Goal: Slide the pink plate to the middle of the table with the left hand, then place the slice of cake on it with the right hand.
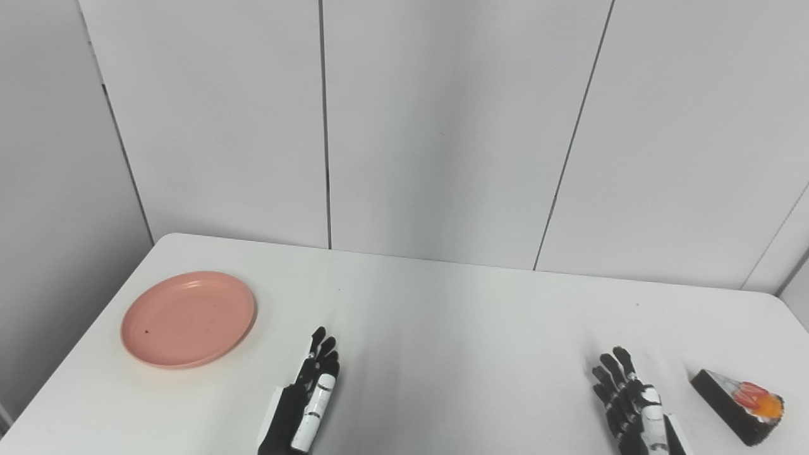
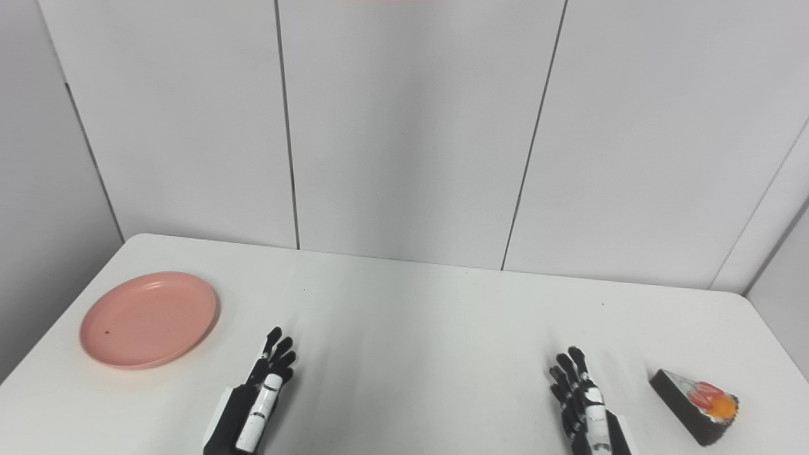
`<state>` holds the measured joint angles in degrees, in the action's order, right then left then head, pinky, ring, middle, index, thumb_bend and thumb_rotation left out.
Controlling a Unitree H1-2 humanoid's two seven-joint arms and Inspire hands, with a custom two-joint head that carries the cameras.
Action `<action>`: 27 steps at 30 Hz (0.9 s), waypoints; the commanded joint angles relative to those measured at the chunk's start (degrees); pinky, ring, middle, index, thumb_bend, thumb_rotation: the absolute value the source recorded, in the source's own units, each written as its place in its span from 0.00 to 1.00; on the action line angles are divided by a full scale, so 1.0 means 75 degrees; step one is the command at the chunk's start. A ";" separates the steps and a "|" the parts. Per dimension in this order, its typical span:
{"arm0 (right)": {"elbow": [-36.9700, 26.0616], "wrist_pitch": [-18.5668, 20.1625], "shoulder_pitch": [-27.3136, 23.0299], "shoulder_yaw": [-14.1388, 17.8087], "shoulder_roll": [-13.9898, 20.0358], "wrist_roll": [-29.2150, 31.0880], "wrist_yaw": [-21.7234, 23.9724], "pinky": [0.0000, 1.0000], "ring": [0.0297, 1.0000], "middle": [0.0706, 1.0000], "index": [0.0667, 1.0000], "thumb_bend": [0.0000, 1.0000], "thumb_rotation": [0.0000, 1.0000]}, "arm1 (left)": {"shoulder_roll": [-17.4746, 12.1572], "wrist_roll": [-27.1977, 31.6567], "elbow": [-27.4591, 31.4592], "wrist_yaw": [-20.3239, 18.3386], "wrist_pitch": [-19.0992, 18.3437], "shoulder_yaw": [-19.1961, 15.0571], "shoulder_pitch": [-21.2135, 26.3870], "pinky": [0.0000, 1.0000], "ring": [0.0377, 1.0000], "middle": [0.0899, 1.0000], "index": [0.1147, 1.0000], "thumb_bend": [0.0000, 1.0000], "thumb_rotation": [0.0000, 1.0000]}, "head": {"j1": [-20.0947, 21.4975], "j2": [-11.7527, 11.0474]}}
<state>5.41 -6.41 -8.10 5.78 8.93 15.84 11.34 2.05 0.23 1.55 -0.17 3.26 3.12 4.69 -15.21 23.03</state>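
Note:
A round pink plate lies flat on the white table, far left, with nothing on it. My left hand hovers near the front edge, to the right of the plate and apart from it, its fingers stretched forward and holding nothing. At the far right front sits the slice of cake, a dark wedge with white icing and red and orange topping. My right hand hovers just left of the cake without touching it, fingers spread and empty.
Grey wall panels stand right behind the table's back edge. The table's rounded left corner is behind the plate, and the right edge runs close past the cake.

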 commanded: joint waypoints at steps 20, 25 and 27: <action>-0.0545 0.0390 0.0339 -0.0096 -0.0150 0.0001 -0.0041 0.98 0.93 0.93 0.96 0.79 1.00 | -0.0137 0.0574 0.0704 0.0018 0.0439 -0.0656 0.0793 0.85 0.86 0.83 0.82 0.73 0.80 | 0.0491 0.0318; -0.0639 0.0388 0.0402 -0.0160 -0.0192 -0.0060 -0.0046 0.98 0.92 0.93 0.96 0.81 1.00 | -0.0527 0.0615 0.0839 0.0102 0.0112 -0.1087 0.1463 0.76 0.80 0.78 0.76 0.81 0.80 | 0.0559 0.0324; -0.0660 0.0397 0.0416 -0.0170 -0.0196 -0.0055 -0.0029 0.98 0.93 0.93 0.96 0.81 1.00 | -0.0682 0.0669 0.0799 0.0098 0.0110 -0.1245 0.1760 0.75 0.79 0.77 0.74 0.80 0.80 | 0.0483 0.0321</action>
<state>1.20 -3.46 -5.44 4.72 7.56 15.19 10.78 -2.48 4.65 5.75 0.28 3.52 -5.93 15.69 -11.60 25.40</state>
